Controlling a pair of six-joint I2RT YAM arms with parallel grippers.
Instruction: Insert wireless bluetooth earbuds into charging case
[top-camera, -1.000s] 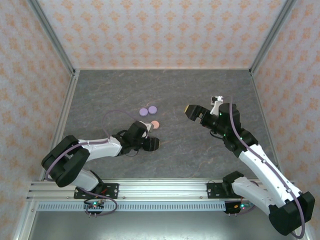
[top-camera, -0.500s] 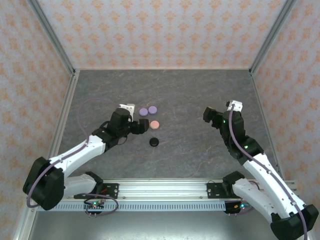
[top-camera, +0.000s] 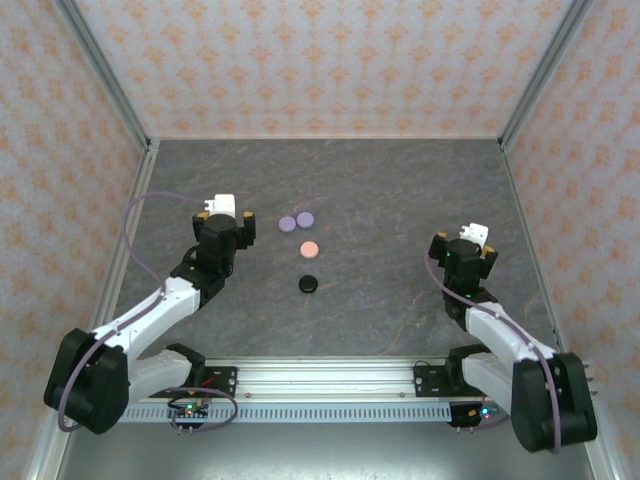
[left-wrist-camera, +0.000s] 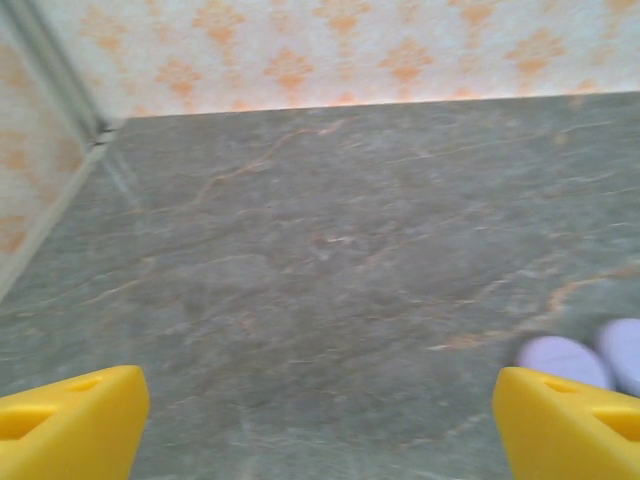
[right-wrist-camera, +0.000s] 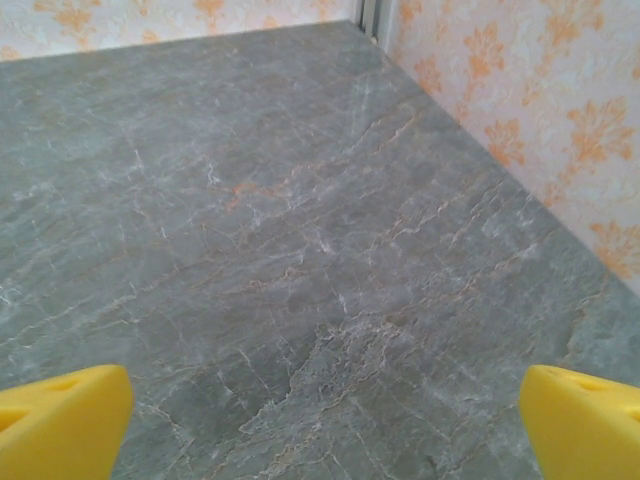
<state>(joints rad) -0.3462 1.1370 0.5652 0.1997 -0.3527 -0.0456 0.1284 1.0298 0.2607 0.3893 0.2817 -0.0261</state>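
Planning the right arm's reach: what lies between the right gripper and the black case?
Bare table, in the top view, between right gripper and black case.

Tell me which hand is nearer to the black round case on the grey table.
Left. The left hand sits behind and left of the black round case; the right hand is farther away, on its right.

**Nothing to read**

I find no word, number, brand or sign that I can read. The round cases (top-camera: 310, 248) are too small from above to show any marking, and the walls (top-camera: 320, 60) carry only a repeating orange ornament.
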